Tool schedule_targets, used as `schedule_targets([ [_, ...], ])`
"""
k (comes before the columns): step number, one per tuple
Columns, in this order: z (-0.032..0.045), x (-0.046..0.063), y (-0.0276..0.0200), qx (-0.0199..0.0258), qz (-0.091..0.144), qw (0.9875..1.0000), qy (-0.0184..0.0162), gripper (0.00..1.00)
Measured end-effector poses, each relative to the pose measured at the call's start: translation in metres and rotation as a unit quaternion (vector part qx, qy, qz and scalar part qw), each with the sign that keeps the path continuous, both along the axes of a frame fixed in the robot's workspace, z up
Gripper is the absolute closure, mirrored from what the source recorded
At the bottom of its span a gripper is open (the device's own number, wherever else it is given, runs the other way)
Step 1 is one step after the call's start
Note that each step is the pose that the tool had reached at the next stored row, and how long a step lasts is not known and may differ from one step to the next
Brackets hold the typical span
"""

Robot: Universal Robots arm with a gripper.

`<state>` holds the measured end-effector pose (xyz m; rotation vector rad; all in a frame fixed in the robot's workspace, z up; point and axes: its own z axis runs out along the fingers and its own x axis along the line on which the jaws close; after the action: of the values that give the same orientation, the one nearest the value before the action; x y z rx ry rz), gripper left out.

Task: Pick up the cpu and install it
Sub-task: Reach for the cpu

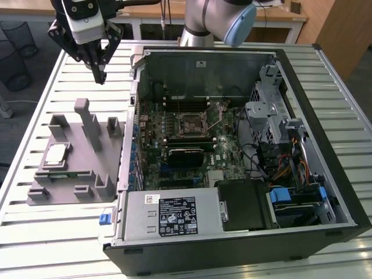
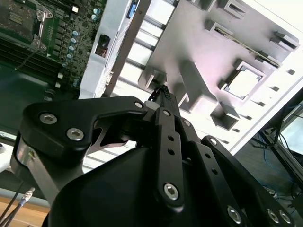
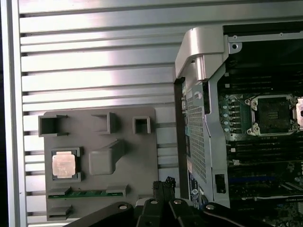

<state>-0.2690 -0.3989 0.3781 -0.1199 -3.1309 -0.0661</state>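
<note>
Cpu point(image 3: 64, 164) lies in grey holder point(image 3: 137, 156); fingers point(image 1: 99, 68) pinched together above table point(image 1: 35, 232).

A slatted metal table point(image 1: 64, 232) of pale silver bars spreads across the exterior view, and bright light glares along its ribs in the first wrist view. Beyond its far edge stands a wooden desk point(image 1: 152, 11) on white legs. At the exterior view's left, two black wire-mesh bins point(image 1: 17, 36) sit on a grey floor point(image 1: 32, 81) (a pale cable point(image 1: 20, 103) trails across it). A wooden panel point(image 1: 337, 29) rises at the exterior view's right.
</note>
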Motion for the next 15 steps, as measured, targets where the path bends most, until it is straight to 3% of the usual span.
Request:
schedule_targets([
  [15,-0.0020,-0.017,0.0000,0.0000,0.000,1.0000,0.0024,0.89],
])
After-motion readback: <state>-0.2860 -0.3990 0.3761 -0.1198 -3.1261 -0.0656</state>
